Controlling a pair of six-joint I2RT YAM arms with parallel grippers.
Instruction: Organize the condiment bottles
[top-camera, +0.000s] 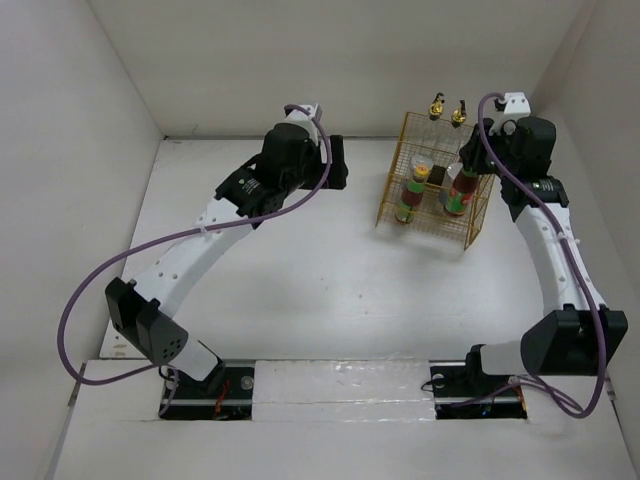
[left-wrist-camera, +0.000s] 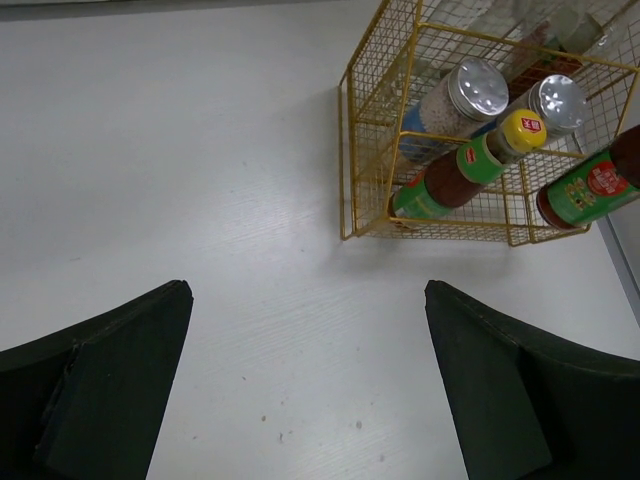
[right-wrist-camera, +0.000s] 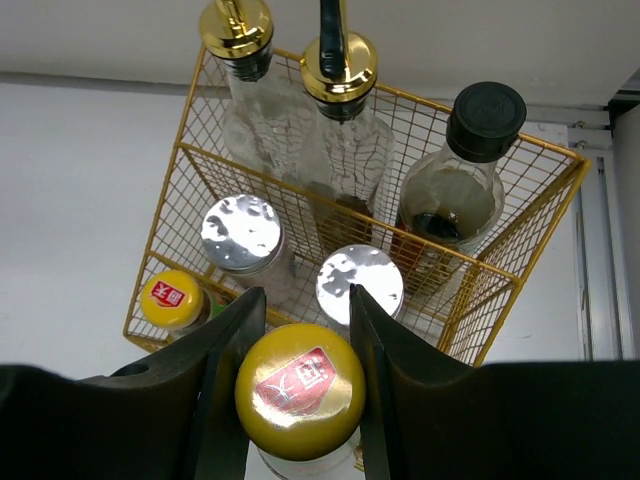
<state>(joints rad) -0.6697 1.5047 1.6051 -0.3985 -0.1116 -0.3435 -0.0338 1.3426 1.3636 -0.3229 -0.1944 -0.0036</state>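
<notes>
Now the yellow-capped sauce bottle with the red and green label (right-wrist-camera: 300, 390) is pinched at its cap between my right jaws, at the near right corner of the gold wire basket (top-camera: 392, 195); whether it stands inside the wires I cannot tell. That basket sits far back on the white table (top-camera: 300, 280), close to the right wall (top-camera: 610, 110), so room is tight there. My right wrist view looks down on two clear glass cruets with gold tops (right-wrist-camera: 345, 70), a dark bottle with a black cap (right-wrist-camera: 485, 120), two silver-lidded shakers (right-wrist-camera: 242, 232) and a second yellow-capped sauce bottle (right-wrist-camera: 172, 298), all inside. The left wrist view shows the labels side-on. My left jaws gape wide above open table left of the basket.
</notes>
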